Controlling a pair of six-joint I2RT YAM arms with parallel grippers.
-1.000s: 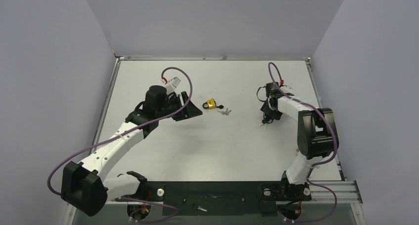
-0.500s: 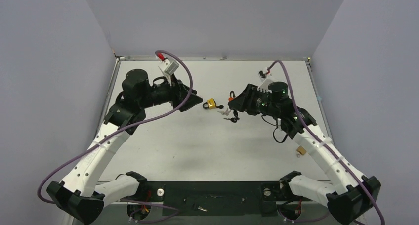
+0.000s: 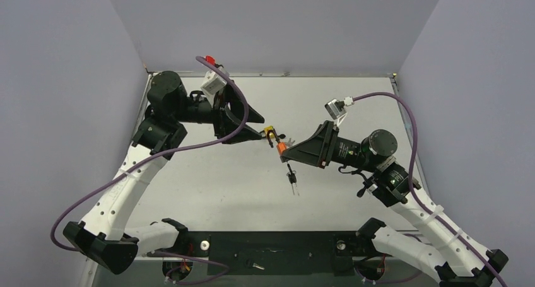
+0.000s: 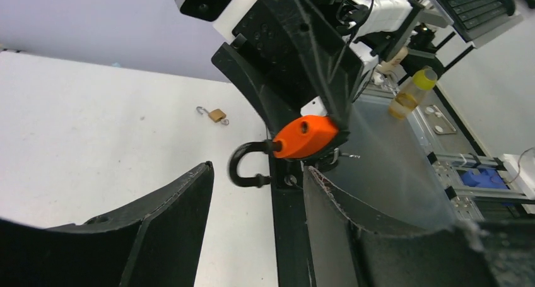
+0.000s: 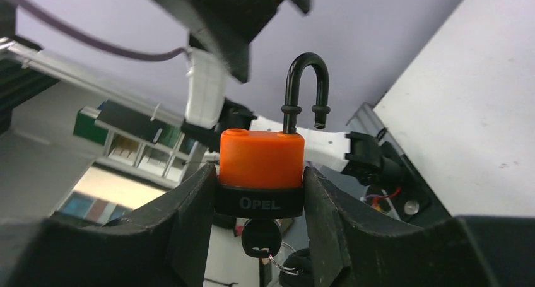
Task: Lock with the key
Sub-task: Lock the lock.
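Key (image 5: 262,238) hangs beneath orange padlock (image 5: 262,158) gripped aloft by right claw (image 5: 260,176).

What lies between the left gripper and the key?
The orange padlock in the right gripper. The right wrist view shows the key in its underside; the left wrist view, its open shackle facing the left gripper.

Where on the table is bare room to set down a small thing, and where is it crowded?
Free: the near middle of the table, between the left arm and the right arm, and the far right corner beyond the right arm. Crowded: the centre, where the open left gripper faces the right gripper clamped on the orange padlock.
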